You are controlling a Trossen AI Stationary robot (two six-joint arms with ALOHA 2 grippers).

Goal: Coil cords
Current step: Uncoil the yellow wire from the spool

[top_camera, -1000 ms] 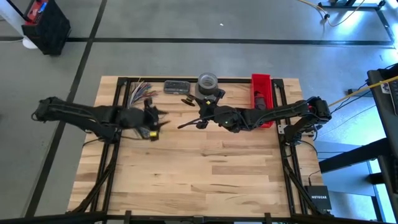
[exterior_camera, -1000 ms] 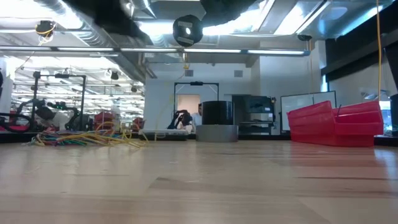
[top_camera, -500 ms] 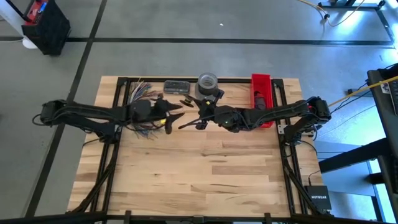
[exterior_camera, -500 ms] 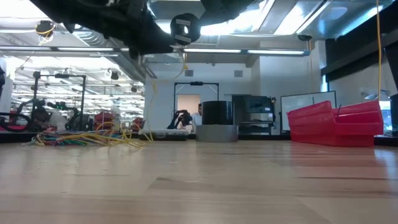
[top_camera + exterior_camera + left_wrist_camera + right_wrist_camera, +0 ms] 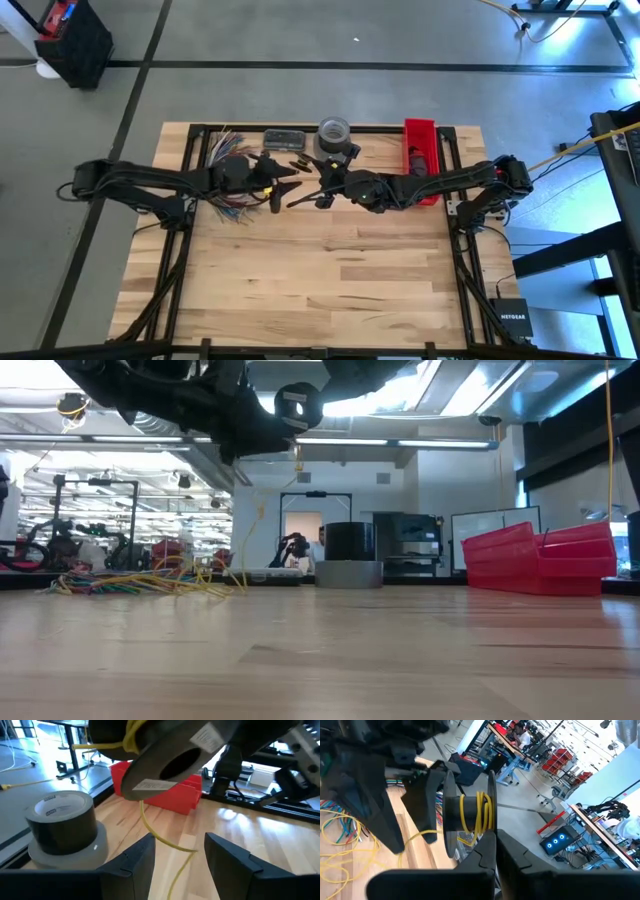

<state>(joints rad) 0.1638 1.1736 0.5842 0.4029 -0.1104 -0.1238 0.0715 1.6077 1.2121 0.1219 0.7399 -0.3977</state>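
Holding tools, red bin (image 5: 420, 140), cords (image 5: 140, 582) loose

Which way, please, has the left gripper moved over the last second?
Yes. In the high view the left gripper has moved toward the right gripper, away from the cords.

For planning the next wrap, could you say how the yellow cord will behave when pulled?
Probably floppy: the yellow cord sags in a loose curve from the spool the right tool holds. Likely light and snag-prone, since it trails toward the tangled pile. The left tool hangs open beside it.
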